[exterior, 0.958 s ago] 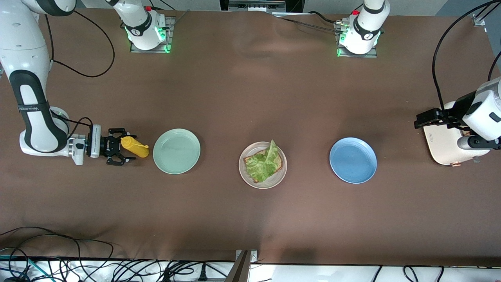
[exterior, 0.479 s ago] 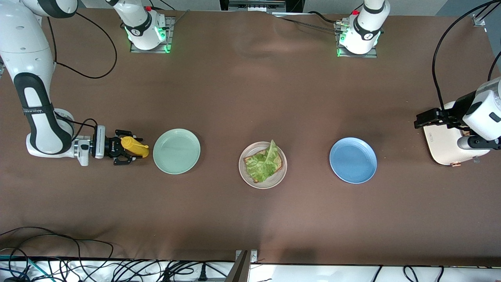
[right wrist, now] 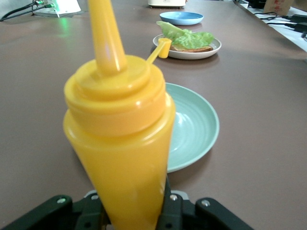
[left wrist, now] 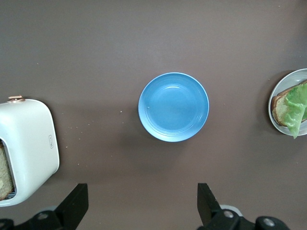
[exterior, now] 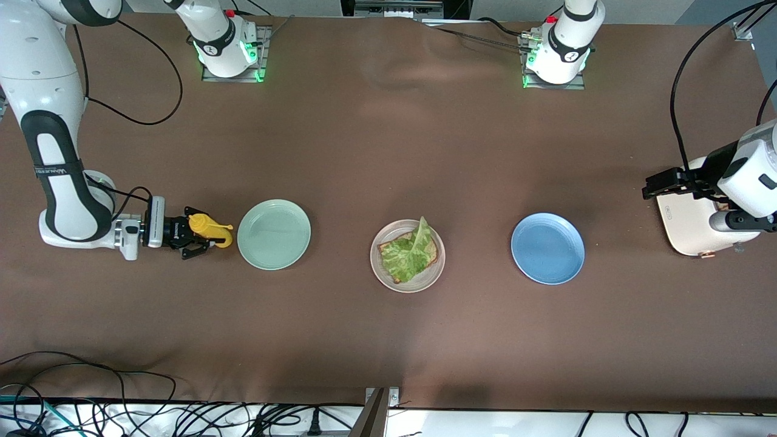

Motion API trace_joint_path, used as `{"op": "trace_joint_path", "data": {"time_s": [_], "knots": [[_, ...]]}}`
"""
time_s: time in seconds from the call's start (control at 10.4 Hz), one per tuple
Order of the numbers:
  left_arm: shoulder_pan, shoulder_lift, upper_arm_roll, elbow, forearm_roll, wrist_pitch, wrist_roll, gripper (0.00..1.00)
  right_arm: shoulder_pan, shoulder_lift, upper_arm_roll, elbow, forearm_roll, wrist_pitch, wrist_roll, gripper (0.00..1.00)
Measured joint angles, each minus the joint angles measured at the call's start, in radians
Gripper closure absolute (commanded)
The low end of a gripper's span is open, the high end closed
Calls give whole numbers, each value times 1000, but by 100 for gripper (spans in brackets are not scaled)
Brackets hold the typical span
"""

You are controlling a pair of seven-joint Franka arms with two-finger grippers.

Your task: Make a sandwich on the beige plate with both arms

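The beige plate [exterior: 425,282] sits mid-table with one brown bread slice [exterior: 387,247] under a green lettuce leaf [exterior: 410,254]; no second slice lies on it. It also shows in the right wrist view [right wrist: 213,50] and the left wrist view [left wrist: 274,117]. My right gripper [exterior: 193,235] is low over the table at the right arm's end, shut on a yellow squeeze bottle [exterior: 205,227], which fills the right wrist view [right wrist: 120,143]. My left gripper [exterior: 654,185] is up in the air over the toaster [exterior: 689,224], open and empty, its fingers [left wrist: 76,203] wide apart.
A mint-green plate [exterior: 274,234] lies beside the bottle. A blue plate [exterior: 547,248] lies between the beige plate and the white toaster. A bread slice [left wrist: 5,175] stands in the toaster's slot. Cables run along the table's near edge.
My right gripper has moved onto the yellow bottle and shut on it; the bottle has tipped up, its nozzle now pointing more toward the camera. The left arm has not moved.
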Motion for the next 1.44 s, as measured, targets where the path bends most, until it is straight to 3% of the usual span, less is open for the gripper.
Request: {"op": "trace_joint_path", "data": {"time_s": [0.29, 0.77, 1.05, 1.44], "knots": [[0, 0, 0, 0, 0, 0, 0, 0, 30, -103, 41, 11, -206, 72, 287, 100], [0, 0, 0, 0, 0, 0, 0, 0, 261, -285, 53, 9, -564, 147, 917, 100], [0, 0, 0, 0, 0, 0, 0, 0, 431, -304, 48, 7, -725, 169, 1259, 100], [0, 0, 0, 0, 0, 0, 0, 0, 596, -297, 38, 10, -863, 176, 1618, 100]]}}
